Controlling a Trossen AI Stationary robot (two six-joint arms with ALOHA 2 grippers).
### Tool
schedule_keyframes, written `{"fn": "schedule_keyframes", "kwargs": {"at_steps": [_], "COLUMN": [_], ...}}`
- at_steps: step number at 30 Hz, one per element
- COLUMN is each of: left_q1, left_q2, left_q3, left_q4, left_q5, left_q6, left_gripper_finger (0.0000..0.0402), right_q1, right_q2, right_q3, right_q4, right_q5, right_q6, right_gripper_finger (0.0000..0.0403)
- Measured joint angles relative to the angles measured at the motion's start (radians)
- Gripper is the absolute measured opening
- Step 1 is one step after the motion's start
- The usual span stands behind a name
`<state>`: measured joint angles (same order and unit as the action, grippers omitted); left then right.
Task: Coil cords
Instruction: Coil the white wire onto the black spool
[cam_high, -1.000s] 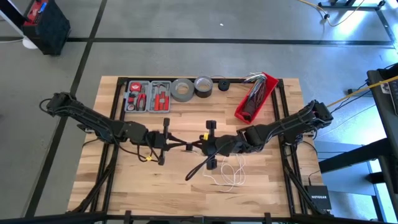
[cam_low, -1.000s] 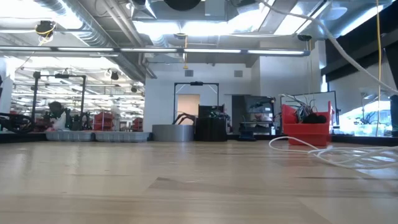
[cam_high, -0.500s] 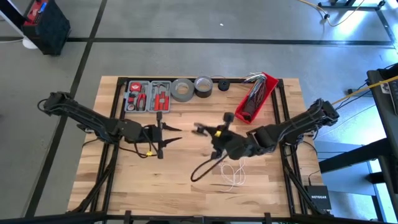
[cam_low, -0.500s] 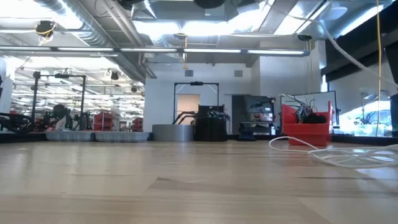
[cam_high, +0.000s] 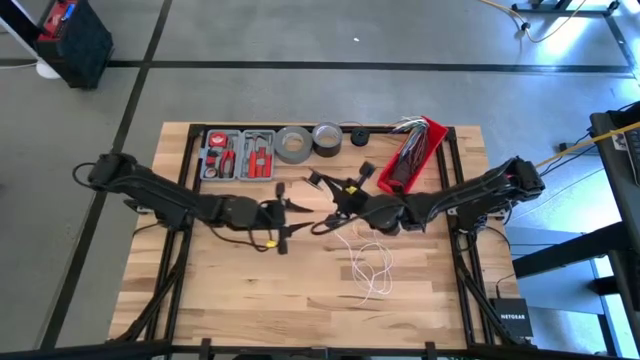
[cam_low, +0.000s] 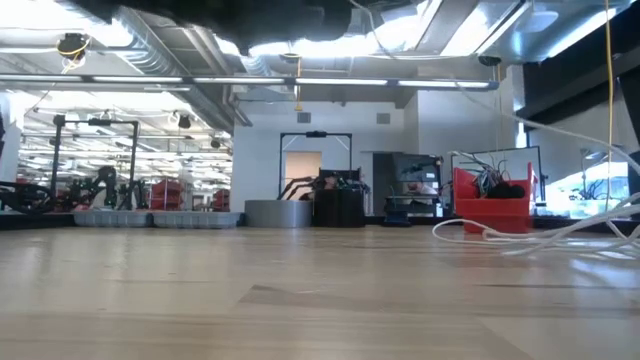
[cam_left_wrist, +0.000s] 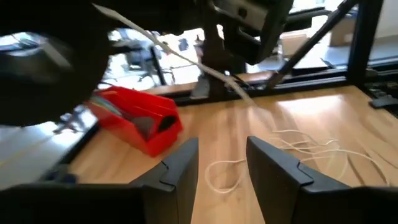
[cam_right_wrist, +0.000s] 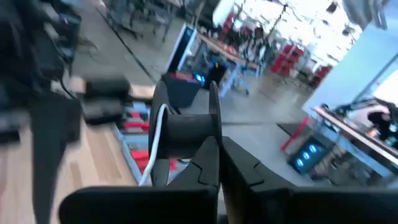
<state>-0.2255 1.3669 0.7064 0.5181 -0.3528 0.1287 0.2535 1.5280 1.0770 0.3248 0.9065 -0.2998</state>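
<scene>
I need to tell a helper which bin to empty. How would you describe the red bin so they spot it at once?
On the wooden table, look along the far edge, right of the tape rolls. The red bin sits angled near the far right corner, the only long red tub, holding dark items and wires.

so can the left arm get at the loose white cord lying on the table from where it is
Probably yes. The left gripper is open and empty, and the white cord lies loose on bare table just beyond it. The right gripper, shut on the cord's raised end, is close and could crowd it.

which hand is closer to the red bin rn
Right. The right hand sits just left of the red bin; the left hand is farther left, nearer the table's middle.
</scene>
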Motion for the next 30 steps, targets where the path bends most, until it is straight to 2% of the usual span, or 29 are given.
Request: {"fn": "schedule_keyframes", "kwargs": {"at_steps": [4,9,11,14,17,22,27,30], "left_q1": [0.023,0.033,0.033,0.032,0.031,0.039,0.044,0.043], "left_q2": [0.106,0.205,0.226,0.234,0.234,0.224,0.215,0.215], "left_q3": [0.068,0.135,0.148,0.152,0.153,0.152,0.152,0.152], "left_q4": [0.005,0.016,0.029,0.045,0.051,-0.045,0.002,0.025], "left_q5": [0.094,0.106,0.152,0.238,0.249,0.291,0.368,0.351], "left_q6": [-0.055,-0.124,-0.134,-0.152,-0.157,-0.149,-0.180,-0.178], "left_gripper_finger": [0.0128,0.0127,0.0127,0.0127,0.0127,0.0127,0.0127,0.0127], "right_q1": [0.001,0.009,0.008,0.008,0.008,0.009,0.009,0.009], "right_q2": [0.000,0.001,0.007,0.009,0.009,0.009,0.009,0.009], "right_q3": [-0.034,-0.035,-0.035,-0.035,-0.035,-0.035,-0.035,-0.035], "right_q4": [0.129,0.121,0.122,0.118,0.126,0.113,0.115,0.115], "right_q5": [-0.026,-0.054,-0.054,-0.026,-0.026,-0.010,-0.008,-0.009], "right_q6": [-0.049,-0.052,-0.063,-0.076,-0.081,-0.095,-0.094,-0.094], "right_gripper_finger": [0.0004,0.0004,0.0003,0.0004,0.0004,0.0004,0.0006,0.0004]}}
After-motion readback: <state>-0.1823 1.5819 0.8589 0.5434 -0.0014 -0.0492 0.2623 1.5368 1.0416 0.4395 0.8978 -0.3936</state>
